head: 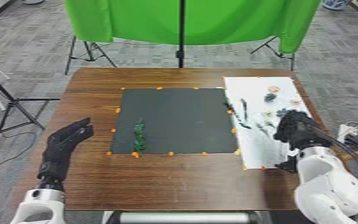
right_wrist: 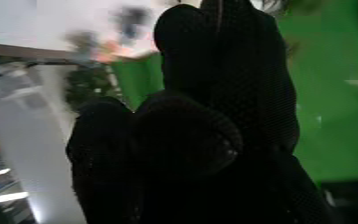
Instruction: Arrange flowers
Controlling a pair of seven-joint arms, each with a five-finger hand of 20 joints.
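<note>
In the head view my right hand [head: 295, 129] is over the white sheet [head: 257, 159] at the table's right, among small flowers and stems. A pinkish flower [head: 273, 89] and a dark one [head: 270, 97] lie toward the sheet's far end, with dark stems [head: 244, 107] along its left part. A green leafy stem [head: 140, 136] lies lengthwise on the left part of the dark grey mat [head: 180, 117]. My left hand [head: 67, 136] is open above the table, left of the mat. In the right wrist view, my right hand [right_wrist: 229, 90] has blurred pinkish flowers [right_wrist: 111, 50] beyond it.
Small orange pieces [head: 135, 154] mark the edges of the mat and sheet on the brown table [head: 175, 185]. Behind the table stand a green cloth [head: 229, 22] and black stands [head: 181, 52]. Another black stand [head: 14, 102] is on the floor at the left.
</note>
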